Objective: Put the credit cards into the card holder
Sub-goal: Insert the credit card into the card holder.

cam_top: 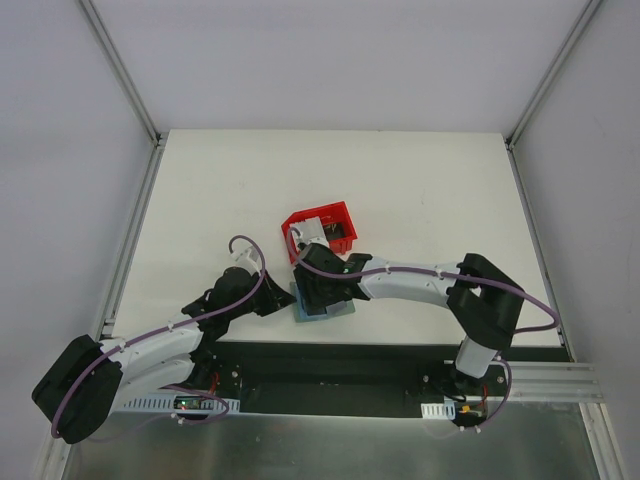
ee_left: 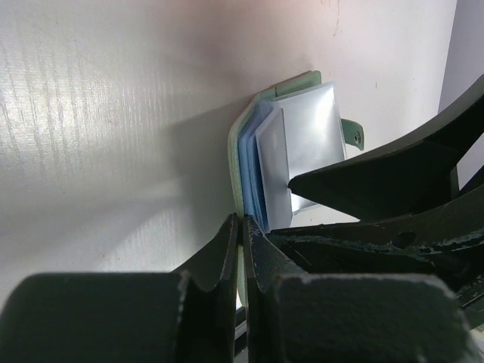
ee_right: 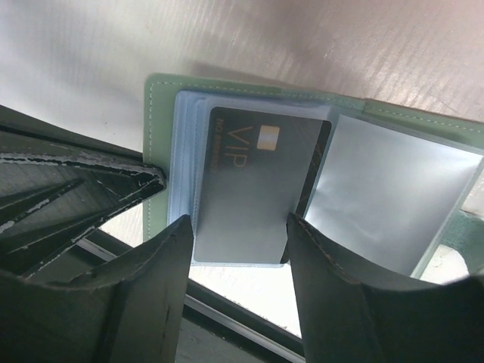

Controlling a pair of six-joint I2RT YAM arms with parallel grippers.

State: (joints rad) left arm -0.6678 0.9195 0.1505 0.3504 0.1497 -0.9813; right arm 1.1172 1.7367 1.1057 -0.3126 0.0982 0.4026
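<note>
so the grey-green folding card holder (ee_right: 159,151) lies spread by the near edge of the white table (cam_top: 400,180), with one dark vip credit card (ee_right: 249,181) partway in a clear sleeve. right fingers (ee_right: 151,295) are part open over that card. left fingers (ee_left: 219,257) are clamped on the holder's rim. one red plastic bin (cam_top: 320,212) sits just behind, with free table beyond.

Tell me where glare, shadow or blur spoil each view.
Top external: even light, the white table bright, sharp but small. Left wrist: the left fingers are a dark blur, a shadow falls beside the card holder, whose clear sleeve shines. Right wrist: the VIP card reads sharply; the empty sleeve beside it glares; the right fingers are soft.
</note>
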